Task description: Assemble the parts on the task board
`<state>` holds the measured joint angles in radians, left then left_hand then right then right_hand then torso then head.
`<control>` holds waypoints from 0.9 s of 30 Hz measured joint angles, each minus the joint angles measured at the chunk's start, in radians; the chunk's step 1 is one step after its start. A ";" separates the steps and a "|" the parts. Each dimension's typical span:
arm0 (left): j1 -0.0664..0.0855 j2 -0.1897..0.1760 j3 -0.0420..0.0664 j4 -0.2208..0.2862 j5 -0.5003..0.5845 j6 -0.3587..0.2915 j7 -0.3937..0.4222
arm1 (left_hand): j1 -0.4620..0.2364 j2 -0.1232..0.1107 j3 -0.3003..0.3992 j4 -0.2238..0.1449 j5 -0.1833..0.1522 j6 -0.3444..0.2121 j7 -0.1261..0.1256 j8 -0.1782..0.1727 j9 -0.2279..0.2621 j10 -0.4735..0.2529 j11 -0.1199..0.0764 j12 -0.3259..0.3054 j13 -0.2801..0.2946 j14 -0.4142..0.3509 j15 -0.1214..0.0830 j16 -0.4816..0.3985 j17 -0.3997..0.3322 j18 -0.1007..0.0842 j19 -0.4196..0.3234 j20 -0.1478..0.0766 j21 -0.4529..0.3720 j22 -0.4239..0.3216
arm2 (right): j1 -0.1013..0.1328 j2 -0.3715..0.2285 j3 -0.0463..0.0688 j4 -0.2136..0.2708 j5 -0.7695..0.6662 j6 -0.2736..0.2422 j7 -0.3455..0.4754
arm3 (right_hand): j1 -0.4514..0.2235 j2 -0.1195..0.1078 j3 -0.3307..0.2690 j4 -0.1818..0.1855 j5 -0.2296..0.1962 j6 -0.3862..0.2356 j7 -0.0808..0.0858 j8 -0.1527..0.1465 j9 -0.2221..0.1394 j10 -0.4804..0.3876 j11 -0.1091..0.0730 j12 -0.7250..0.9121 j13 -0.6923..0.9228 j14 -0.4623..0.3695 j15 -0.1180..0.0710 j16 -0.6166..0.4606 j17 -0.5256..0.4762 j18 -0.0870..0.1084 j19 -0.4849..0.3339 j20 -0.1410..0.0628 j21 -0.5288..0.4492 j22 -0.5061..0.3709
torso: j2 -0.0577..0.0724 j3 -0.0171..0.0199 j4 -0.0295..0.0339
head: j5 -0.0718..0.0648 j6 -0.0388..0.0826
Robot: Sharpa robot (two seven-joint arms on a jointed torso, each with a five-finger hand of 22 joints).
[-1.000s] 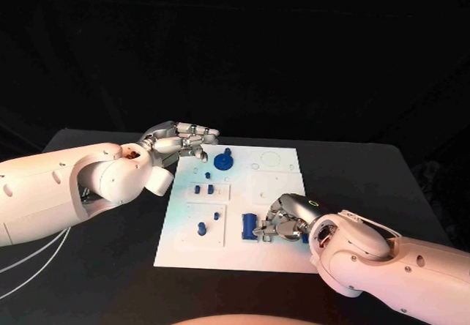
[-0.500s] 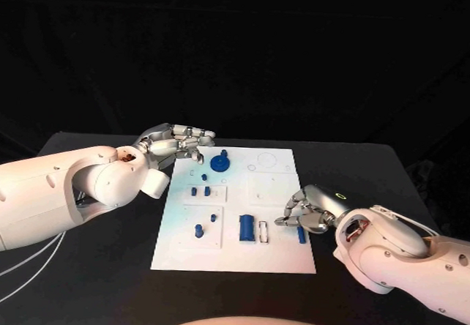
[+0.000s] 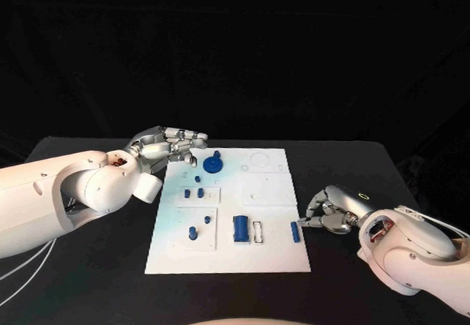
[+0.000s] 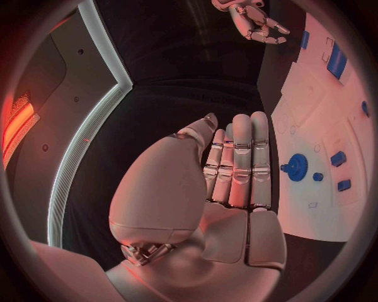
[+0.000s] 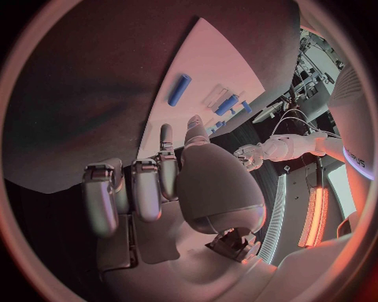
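Parts sit on the task board (image 3: pixel 272 263), which lies mid-surface (image 3: pixel 81 279) between our two arms: blue gear (image 3: pixel 213 163) at the far end, a few small blue pegs (image 3: pixel 193 193) on the left side, a fat blue cylinder (image 3: pixel 241 228) near the middle next to an empty white slot (image 3: pixel 259 232), and a slim blue bar (image 3: pixel 295 232) at the board's right edge. Main risk from here, as we judge it: the right hand (image 3: pixel 328 210) is just beside that slim bar, fingers curled down toward it, so any sideways sweep could knock the bar off the board edge or skew it before a clean pinch. Second risk: a bump to the board would shift every loose piece at once, since nothing we can see pins it down. Right hand looks empty, fingers bent in but not clenched; from the head view we can't quite tell whether a fingertip touches the bar, probably not. The right wrist view shows its fingers apart with nothing between them. Left hand (image 3: pixel 170 146) hovers at the board's far left corner near the gear, fingers straight and side by side in the left wrist view, released, holding nothing. Gear is close enough that a careless reach could nudge it.
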<state>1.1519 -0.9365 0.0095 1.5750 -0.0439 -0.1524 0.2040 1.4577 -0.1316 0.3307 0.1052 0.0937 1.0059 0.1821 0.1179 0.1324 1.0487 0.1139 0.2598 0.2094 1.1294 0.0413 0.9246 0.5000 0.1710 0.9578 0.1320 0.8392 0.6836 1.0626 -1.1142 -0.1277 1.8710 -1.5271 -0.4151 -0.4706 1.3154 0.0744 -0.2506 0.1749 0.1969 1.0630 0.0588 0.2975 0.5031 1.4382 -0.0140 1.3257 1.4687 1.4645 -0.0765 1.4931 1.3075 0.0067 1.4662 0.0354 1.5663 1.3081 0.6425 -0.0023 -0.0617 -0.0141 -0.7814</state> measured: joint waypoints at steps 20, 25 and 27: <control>0.000 -0.001 -0.001 0.000 0.000 0.001 0.000 | 0.000 0.000 0.000 0.000 0.000 0.000 0.000 0.000 0.000 0.000 0.000 0.000 0.000 0.000 0.000 0.000 0.000 0.000 0.000 0.000 0.000 0.000 | -0.052 0.075 -0.001 -0.058 -0.039 0.002 -0.034 | 0.004 0.004 -0.004 0.004 0.007 0.011 -0.004 -0.005 -0.004 -0.003 0.003 -0.006 0.019 0.000 0.000 0.000 0.000 0.000 0.000 0.000 0.000 0.000 | 0.001 -0.0009 0.0030 | 0.002 -0.005; 0.000 -0.003 -0.001 0.000 0.000 0.001 0.000 | 0.000 0.000 0.000 0.000 0.000 0.000 0.000 0.000 0.000 0.000 0.000 0.000 0.001 0.000 0.000 0.000 -0.001 0.000 0.000 0.000 0.000 -0.001 | -0.055 0.081 -0.001 -0.069 -0.043 0.008 -0.040 | 0.015 0.005 0.000 0.000 0.010 0.011 -0.004 -0.005 -0.004 -0.003 0.003 -0.006 0.024 0.000 0.000 0.000 0.000 0.000 0.000 0.000 0.000 0.000 | 0.001 -0.0010 0.0023 | 0.004 -0.006; 0.000 -0.004 -0.001 0.000 0.000 0.001 0.000 | 0.000 0.000 0.000 0.000 0.000 0.000 0.000 0.000 0.000 0.000 0.000 0.000 0.001 0.000 0.000 0.000 -0.001 0.000 0.000 0.000 0.000 -0.001 | -0.058 0.086 -0.001 -0.073 -0.045 0.012 -0.042 | 0.015 0.005 0.001 -0.001 0.010 0.011 -0.004 -0.006 -0.005 -0.003 0.003 -0.006 0.027 0.000 0.000 0.000 0.000 0.000 0.000 0.000 0.000 0.000 | 0.001 -0.0009 0.0019 | 0.004 -0.007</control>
<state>1.1517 -0.9401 0.0089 1.5753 -0.0439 -0.1513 0.2041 1.4577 -0.1316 0.3308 0.1051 0.0937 1.0059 0.1821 0.1179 0.1325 1.0487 0.1139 0.2597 0.2101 1.1293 0.0413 0.9246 0.4992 0.1710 0.9578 0.1320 0.8392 0.6824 1.0045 -1.0278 -0.1288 1.7984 -1.5721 -0.4036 -0.5124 1.3308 0.0798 -0.2499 0.1743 0.2071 1.0743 0.0547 0.2914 0.4985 1.4349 -0.0108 1.3200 1.4961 1.4646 -0.0761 1.4930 1.3073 0.0067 1.4662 0.0355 1.5663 1.3078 0.6431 -0.0032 -0.0598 -0.0101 -0.7881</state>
